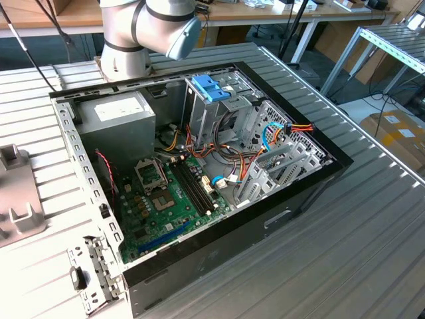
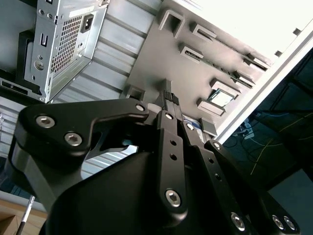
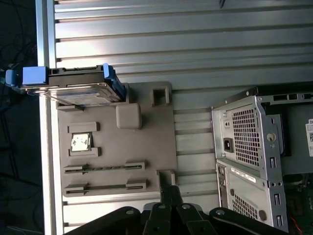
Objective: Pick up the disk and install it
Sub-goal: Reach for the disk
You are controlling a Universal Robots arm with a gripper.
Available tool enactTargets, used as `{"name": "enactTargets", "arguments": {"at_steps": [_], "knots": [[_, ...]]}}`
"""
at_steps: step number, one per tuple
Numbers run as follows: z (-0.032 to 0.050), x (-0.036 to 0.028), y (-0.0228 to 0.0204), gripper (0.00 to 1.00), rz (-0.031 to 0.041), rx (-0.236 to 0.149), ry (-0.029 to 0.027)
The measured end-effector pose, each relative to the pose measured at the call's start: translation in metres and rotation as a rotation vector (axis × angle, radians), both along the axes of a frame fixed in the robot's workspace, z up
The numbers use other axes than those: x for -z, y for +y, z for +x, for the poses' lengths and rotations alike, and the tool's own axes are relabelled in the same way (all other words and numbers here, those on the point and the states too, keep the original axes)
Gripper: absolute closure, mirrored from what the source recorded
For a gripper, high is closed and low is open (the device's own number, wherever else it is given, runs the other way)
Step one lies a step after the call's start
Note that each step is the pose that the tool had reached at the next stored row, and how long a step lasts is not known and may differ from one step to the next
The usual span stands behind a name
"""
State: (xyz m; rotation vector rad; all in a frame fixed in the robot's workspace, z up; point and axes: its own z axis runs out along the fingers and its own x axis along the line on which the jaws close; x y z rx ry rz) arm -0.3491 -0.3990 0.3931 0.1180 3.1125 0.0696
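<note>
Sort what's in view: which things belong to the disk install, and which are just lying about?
Job: disk, on the grey tray; gripper, empty; open computer case.
Lying about: chip; power-supply box; pale blue bracket.

The first wrist view's edge cuts off the gripper [image 3: 169, 182].

one disk [image 3: 73, 87], one grey fixture plate [image 3: 146, 127] with two long slots [image 3: 105, 166], one open computer case [image 1: 279, 222], one power-supply box [image 1: 116, 116], one green motherboard [image 1: 159, 206], one pale blue bracket [image 1: 211, 86], one arm [image 1: 149, 26], one tool [image 3: 169, 193], one ribbed counter [image 1: 372, 252].
</note>
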Motion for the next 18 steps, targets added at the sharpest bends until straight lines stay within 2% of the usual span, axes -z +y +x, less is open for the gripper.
{"name": "enactTargets", "arguments": {"at_steps": [15, 18], "knots": [[-0.0132, 0.0, 0.0, 0.89, 0.0017, 0.0, 0.0], [-0.0335, 0.0, 0.0, 0.89, 0.0049, 0.0, 0.0]]}}
